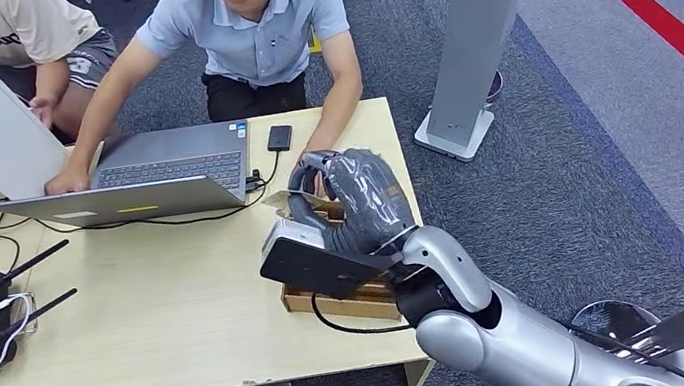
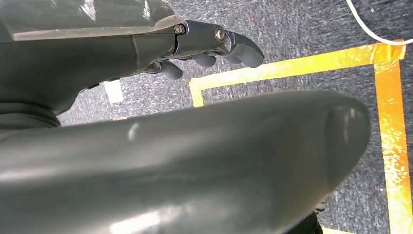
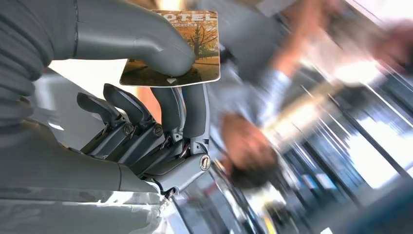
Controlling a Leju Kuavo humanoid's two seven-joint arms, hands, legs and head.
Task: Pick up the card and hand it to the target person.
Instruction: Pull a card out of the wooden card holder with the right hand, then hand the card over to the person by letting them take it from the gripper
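The card [image 3: 195,53], printed with an autumn tree scene and the letters "OTEL" along one edge, is pinched in the right hand [image 3: 146,97]: the thick grey thumb presses on its printed face and darker fingers [image 3: 195,109] back it from the other side, while the remaining fingers curl loosely beside them. In the head view the right hand [image 1: 350,207] is raised over the far right part of the table [image 1: 164,319], just above a shallow wooden tray [image 1: 354,304], and reaches toward the person in the light blue shirt [image 1: 259,23] seated across the table, whose forearm rests on the table edge close to the hand.

So the pick-up looks done: the card is off the table and held. What seems left is the handover itself, bringing the card within that person's reach and letting go once it is taken. Whether this person is the target cannot be told from the pictures.

The left hand [image 2: 214,46] hangs over grey carpet marked with yellow tape [image 2: 292,68], fingers slightly bent and holding nothing.

From the head view the card itself is mostly hidden behind the hand. The right wrist view is heavily blurred beyond the card, so the person's hand position there is hard to make out.
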